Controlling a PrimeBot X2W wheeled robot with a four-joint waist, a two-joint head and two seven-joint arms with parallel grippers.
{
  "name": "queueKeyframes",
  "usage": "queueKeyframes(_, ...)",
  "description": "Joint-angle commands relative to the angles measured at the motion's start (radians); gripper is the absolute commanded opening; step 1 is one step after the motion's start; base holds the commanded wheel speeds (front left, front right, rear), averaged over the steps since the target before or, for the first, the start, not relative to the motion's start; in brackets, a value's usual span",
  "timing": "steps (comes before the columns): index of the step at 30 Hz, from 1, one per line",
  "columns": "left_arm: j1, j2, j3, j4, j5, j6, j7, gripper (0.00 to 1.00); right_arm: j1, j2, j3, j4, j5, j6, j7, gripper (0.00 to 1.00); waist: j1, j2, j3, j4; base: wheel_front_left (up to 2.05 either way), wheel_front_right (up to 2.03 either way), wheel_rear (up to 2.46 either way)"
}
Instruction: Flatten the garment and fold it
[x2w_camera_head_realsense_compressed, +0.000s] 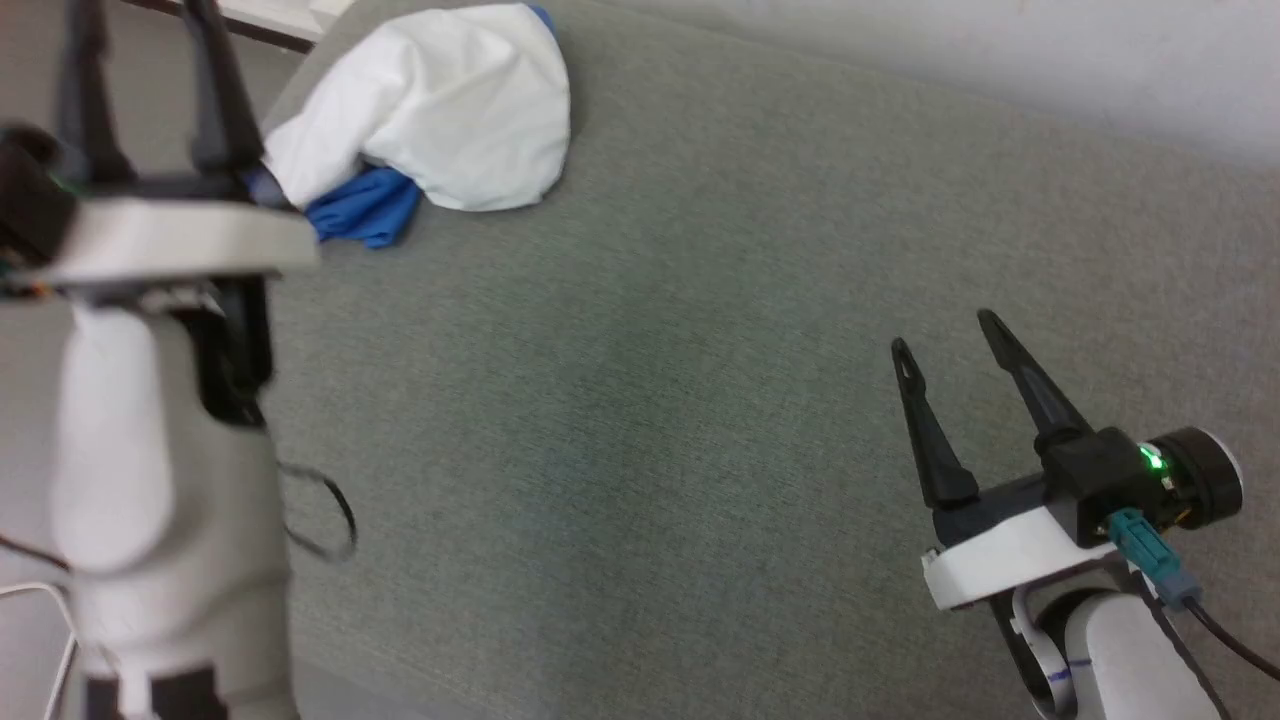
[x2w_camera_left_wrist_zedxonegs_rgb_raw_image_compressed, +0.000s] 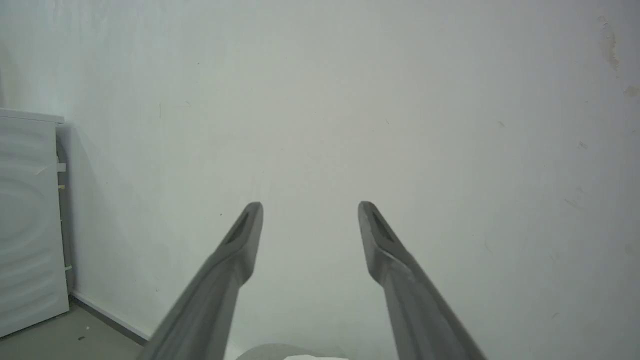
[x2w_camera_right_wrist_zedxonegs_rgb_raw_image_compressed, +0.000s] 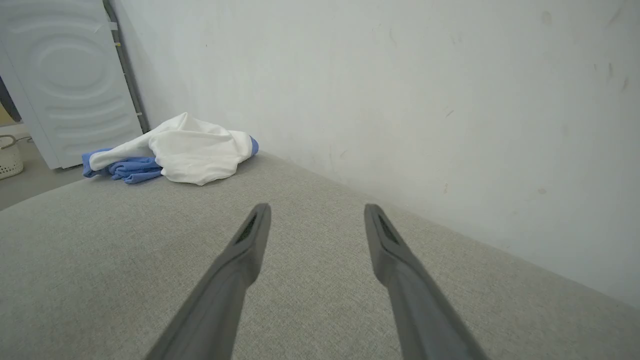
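Note:
The garment (x2w_camera_head_realsense_compressed: 450, 110) lies crumpled in a heap at the far left corner of the grey fabric surface (x2w_camera_head_realsense_compressed: 640, 420), white body on top and blue sleeve fabric poking out beneath. In the right wrist view the garment (x2w_camera_right_wrist_zedxonegs_rgb_raw_image_compressed: 190, 150) sits well ahead and to the left. My left gripper (x2w_camera_head_realsense_compressed: 150, 40) is raised at the upper left, just left of the heap, open and empty. In its own view the left gripper (x2w_camera_left_wrist_zedxonegs_rgb_raw_image_compressed: 311, 206) points at the bare wall. My right gripper (x2w_camera_head_realsense_compressed: 946, 335) hovers open over the surface at the lower right, far from the garment; the right gripper (x2w_camera_right_wrist_zedxonegs_rgb_raw_image_compressed: 316, 207) holds nothing.
A white wall (x2w_camera_right_wrist_zedxonegs_rgb_raw_image_compressed: 425, 90) runs along the far edge of the surface. A white ribbed appliance (x2w_camera_right_wrist_zedxonegs_rgb_raw_image_compressed: 65, 75) stands beyond the garment's corner, with a pale basket (x2w_camera_right_wrist_zedxonegs_rgb_raw_image_compressed: 7, 155) on the floor beside it. The grey surface stretches wide between the grippers.

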Motion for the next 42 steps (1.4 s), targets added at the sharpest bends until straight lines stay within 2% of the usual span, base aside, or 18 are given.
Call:
queueKeyframes(1,-0.077,0.031,0.019,0.046,0.002,-0.015,-0.009,1.0,-0.029,-0.001,0.008,-0.007,-0.008,-0.001,-0.002,1.0,-0.0002,0.0,0.068,-0.055,0.0,0.0,0.0)
queueKeyframes(7,-0.301,0.158,0.047,0.265,-0.009,-0.036,0.036,1.0,-0.078,-0.016,0.015,-0.017,-0.002,-0.001,-0.002,1.0,-0.0002,0.0,0.157,-0.134,0.0,0.0,0.0)
queueKeyframes(8,-0.301,0.158,0.047,0.265,-0.009,-0.036,0.036,1.0,-0.078,-0.016,0.015,-0.017,-0.002,-0.001,-0.002,1.0,-0.0002,0.0,0.157,-0.134,0.0,0.0,0.0)
queueKeyframes(12,-0.401,0.247,0.041,0.421,-0.024,-0.058,0.137,1.0,-0.106,-0.023,0.019,-0.026,-0.001,-0.001,0.0,1.0,-0.0002,0.0,0.223,-0.186,0.0,0.0,0.0)
queueKeyframes(17,-0.474,0.323,0.04,0.581,-0.092,-0.077,0.298,1.0,-0.135,-0.029,0.02,-0.029,0.003,-0.001,-0.005,1.0,-0.0002,0.0,0.292,-0.246,0.0,0.0,0.0)
queueKeyframes(26,-0.507,0.411,0.024,0.81,-0.188,-0.083,0.612,1.0,-0.165,-0.022,0.034,-0.012,0.018,-0.001,-0.027,1.0,-0.0002,0.0,0.356,-0.324,0.0,0.0,0.0)
queueKeyframes(32,-0.489,0.432,0.022,0.911,-0.225,-0.081,0.799,1.0,-0.168,-0.015,0.037,0.01,0.025,-0.001,-0.042,1.0,-0.0002,0.0,0.35,-0.346,0.0,0.0,0.0)
queueKeyframes(33,-0.483,0.435,0.019,0.926,-0.227,-0.081,0.835,0.95,-0.169,-0.014,0.038,0.014,0.026,-0.001,-0.043,1.0,-0.0002,0.0,0.347,-0.349,0.0,0.0,0.0)
queueKeyframes(35,-0.48,0.447,0.015,0.93,-0.225,-0.074,0.861,0.37,-0.171,-0.013,0.04,0.018,0.025,-0.001,-0.047,1.0,-0.0002,0.0,0.341,-0.353,0.0,0.0,0.0)
queueKeyframes(36,-0.476,0.454,0.009,0.921,-0.219,-0.071,0.849,0.0,-0.171,-0.012,0.041,0.019,0.024,-0.001,-0.048,1.0,-0.0002,0.0,0.338,-0.355,0.0,0.0,0.0)
queueKeyframes(38,-0.465,0.456,0.008,0.915,-0.22,-0.071,0.839,0.0,-0.172,-0.01,0.041,0.024,0.023,-0.001,-0.053,1.0,-0.0002,0.0,0.327,-0.358,0.0,0.0,0.0)
queueKeyframes(42,-0.44,0.475,-0.003,0.883,-0.196,-0.044,0.753,0.0,-0.166,-0.007,0.04,0.044,0.026,-0.001,-0.062,1.0,-0.0002,0.0,0.284,-0.358,0.0,0.0,0.0)
